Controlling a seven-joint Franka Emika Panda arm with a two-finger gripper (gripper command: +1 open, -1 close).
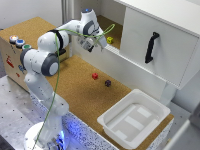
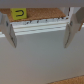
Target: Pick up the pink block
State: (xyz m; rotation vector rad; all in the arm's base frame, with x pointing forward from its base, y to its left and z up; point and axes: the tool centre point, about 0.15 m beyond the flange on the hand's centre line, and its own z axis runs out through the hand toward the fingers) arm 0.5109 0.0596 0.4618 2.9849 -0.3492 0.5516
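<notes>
Exterior view: I see the arm (image 1: 47, 55) bent over the cork table (image 1: 80, 90), with its jaws up high near the raised shelf (image 1: 107, 27) at the back, just beside the yellow cube (image 1: 110, 40) that sits on that shelf. Pink block (image 1: 95, 76) lies on the table, well apart from the jaws and below them in the picture, untouched. Dark purple-blue cube (image 1: 108, 83) sits near the pink block, toward the exterior view's right. White tray (image 1: 152, 107) sits at the table's edge on the exterior view's right. White cabinet door (image 1: 160, 45) with a black handle (image 1: 151, 47) stands behind. A box with coloured buttons (image 1: 19, 42) is on the exterior view's left.

Wrist view: jaws are spread apart, both fingers (image 2: 10, 35) visible at the sides with nothing between them. I see the yellow cube (image 2: 19, 13) ahead past a white ledge (image 2: 42, 26). Pink block doesn't show here.
</notes>
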